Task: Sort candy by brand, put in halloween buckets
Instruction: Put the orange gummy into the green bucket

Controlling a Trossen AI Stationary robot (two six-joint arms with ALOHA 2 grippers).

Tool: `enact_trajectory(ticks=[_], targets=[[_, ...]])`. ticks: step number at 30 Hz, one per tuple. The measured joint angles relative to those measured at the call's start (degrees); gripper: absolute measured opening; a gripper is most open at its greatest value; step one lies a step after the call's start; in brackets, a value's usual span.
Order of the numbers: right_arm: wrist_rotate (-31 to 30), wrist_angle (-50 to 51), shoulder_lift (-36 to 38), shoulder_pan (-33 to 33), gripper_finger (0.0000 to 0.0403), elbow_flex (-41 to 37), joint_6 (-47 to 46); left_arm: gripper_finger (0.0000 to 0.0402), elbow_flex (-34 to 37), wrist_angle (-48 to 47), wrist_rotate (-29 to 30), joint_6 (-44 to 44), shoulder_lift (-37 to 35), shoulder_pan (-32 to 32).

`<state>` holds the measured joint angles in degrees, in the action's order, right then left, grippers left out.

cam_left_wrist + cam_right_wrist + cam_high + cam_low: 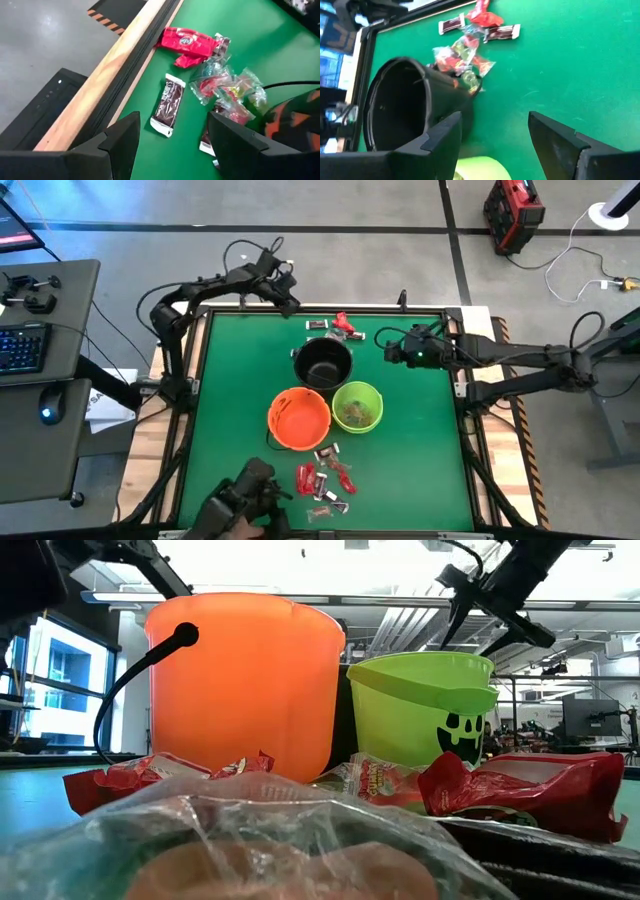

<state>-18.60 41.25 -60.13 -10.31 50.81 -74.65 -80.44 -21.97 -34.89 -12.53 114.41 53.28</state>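
While both arms hang over the far half of the green table (420,460), the scene reads so:

Left gripper (172,142): fingers (120,145) spread wide with nothing between them, poised above the far edge of the table beside its wooden rim (120,55).

Ahead of the left fingers: a dark brown bar (167,104) lies flat on the green just beyond the gap; past it a red wrapper (190,42), and to one side a small heap of clear and pale greenish sweets (225,87).

Right gripper (495,145): fingers (555,140) also parted wide and holding nothing, hovering just beside the black bucket (395,107).

Ahead of the right fingers: bare green cloth; beyond the black bucket's rim, the same far candy cluster (465,47), with two dark brown bars at its edges.

Black bucket (322,362): upright, nearest the far cluster (335,327), which lies right beside it on the table.

Orange bucket (298,418): touching or nearly touching the lime green bucket (357,406); both sit on the near side of the black one.

Lime green bucket contents: some small sweets show inside.

Near candy pile (325,478): red and dark wrappers loose on the table just beside the orange bucket, well away from both sets of fingers.
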Motion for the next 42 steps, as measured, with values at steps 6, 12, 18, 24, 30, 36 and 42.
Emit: enact_trajectory(ticks=[6, 12, 18, 24, 30, 36, 42], targets=[[0.3, 0.1, -1.0, -2.1, 0.0220, 0.0, -0.1, 0.0220, 0.0, 0.2, -3.5, -1.8, 1.1, -1.0], [2.3, -0.1, -3.9, -2.5, 0.0220, 0.0, -0.4, 0.0220, 2.0, 1.3, -6.9, -2.6, 1.0, -1.5], [7.7, -0.5, -7.8, -2.5, 0.0220, 0.0, 0.0, 0.0220, 7.0, 4.4, -6.8, 3.7, 1.1, -2.0], [10.8, -2.3, -9.5, -2.5, 0.0220, 0.0, 1.5, 0.0220, 7.9, 4.5, -5.1, 4.9, 1.1, -4.4], [10.7, -3.6, -9.3, -2.5, 0.0220, 0.0, 1.3, 0.0220, 8.0, 5.4, 3.7, 6.3, 1.1, -7.5], [10.7, -6.1, -9.3, -2.5, 0.0220, 0.0, 1.2, 0.0220, 8.0, 5.6, 3.2, 7.5, 1.1, -7.9], [10.7, -8.5, -9.3, -2.5, 0.0220, 0.0, 1.2, 0.0220, 8.0, 5.6, 0.7, 6.7, 1.1, -8.8]])
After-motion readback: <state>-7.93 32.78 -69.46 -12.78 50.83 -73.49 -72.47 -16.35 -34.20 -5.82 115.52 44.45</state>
